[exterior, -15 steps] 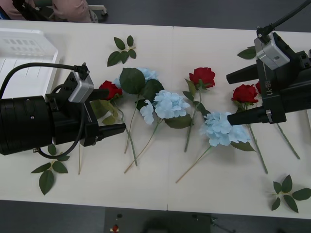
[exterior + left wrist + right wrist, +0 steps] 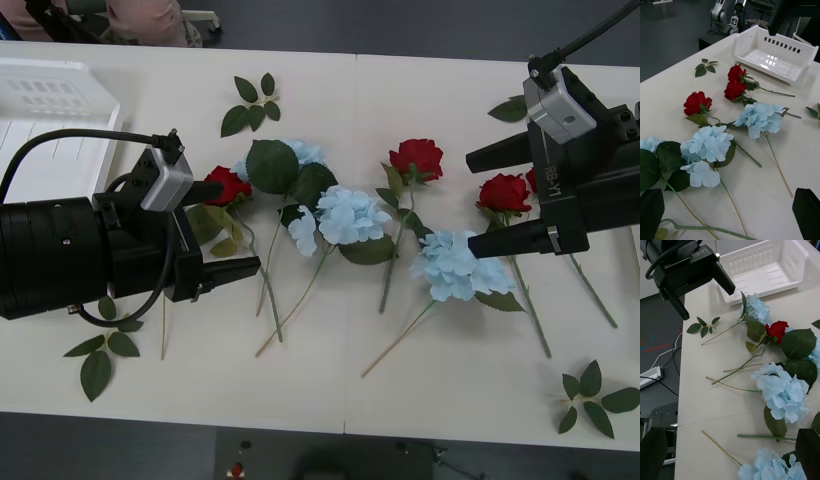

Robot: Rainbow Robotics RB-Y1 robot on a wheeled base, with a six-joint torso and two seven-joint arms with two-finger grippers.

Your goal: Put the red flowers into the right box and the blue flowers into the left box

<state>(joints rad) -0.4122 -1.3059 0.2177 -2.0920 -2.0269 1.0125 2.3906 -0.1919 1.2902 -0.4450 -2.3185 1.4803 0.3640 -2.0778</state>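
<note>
Red flowers lie across the table: one rose by my left gripper, one in the middle, one between the fingers of my right gripper. Blue flowers lie among them. Both grippers hover open, holding nothing. The left box stands at the far left, also seen as a slotted tray. The right box lies beyond two roses.
Loose green leaf sprigs lie at the back, front left, front right and back right. Long stems trail toward the table's front edge. The middle of the front strip of the table is bare.
</note>
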